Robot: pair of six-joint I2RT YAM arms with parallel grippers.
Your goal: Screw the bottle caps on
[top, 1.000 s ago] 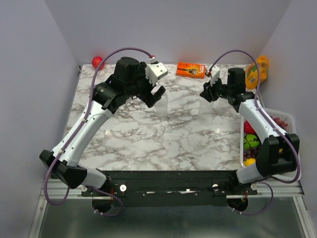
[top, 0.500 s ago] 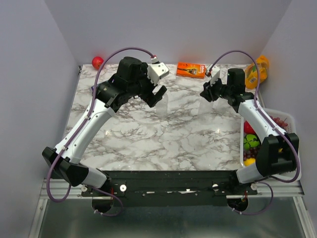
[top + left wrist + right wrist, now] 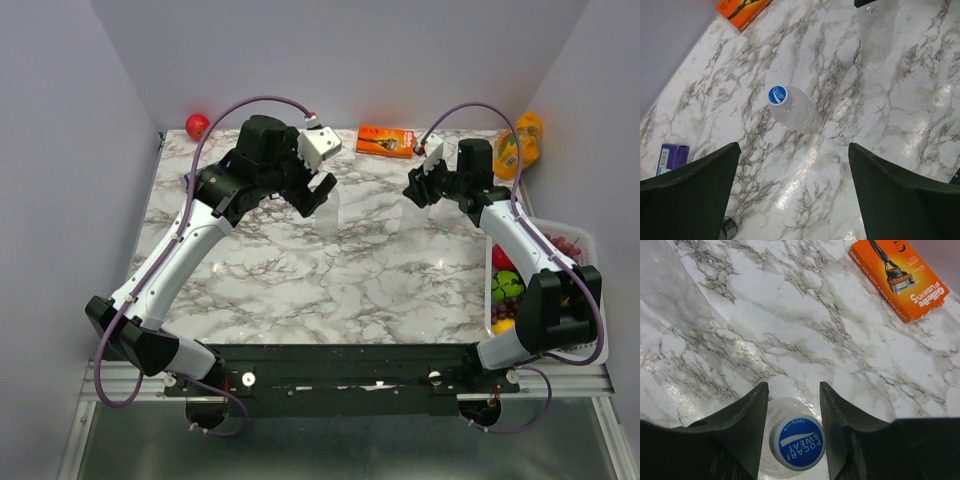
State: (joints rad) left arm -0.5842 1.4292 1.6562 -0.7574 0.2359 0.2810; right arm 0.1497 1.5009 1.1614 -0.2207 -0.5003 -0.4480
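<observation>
1. Marble-patterned tabletop (image 3: pixel 330 270) fills the top view, with both arms reaching to its centre.
2. My right gripper (image 3: pixel 792 386) straddles the round blue screw cap (image 3: pixel 797 441) on a clear narrow-necked plastic bottle (image 3: pixel 790 407) at the bottom of its wrist frame. The fingers sit just beside the cap's rim, and I cannot tell whether they pinch it.
3. My left gripper (image 3: pixel 794 147) hangs spread wide, holding nothing, above a second clear bottle (image 3: pixel 797 112) wearing its own blue cap (image 3: pixel 777 95).
4. To tighten well, I'd centre on the cap, squeeze evenly and turn about the neck's axis.
5. Both bottles look empty; the white bin (image 3: pixel 588 240) at the right edge holds coloured fruit (image 3: pixel 508 287).
</observation>
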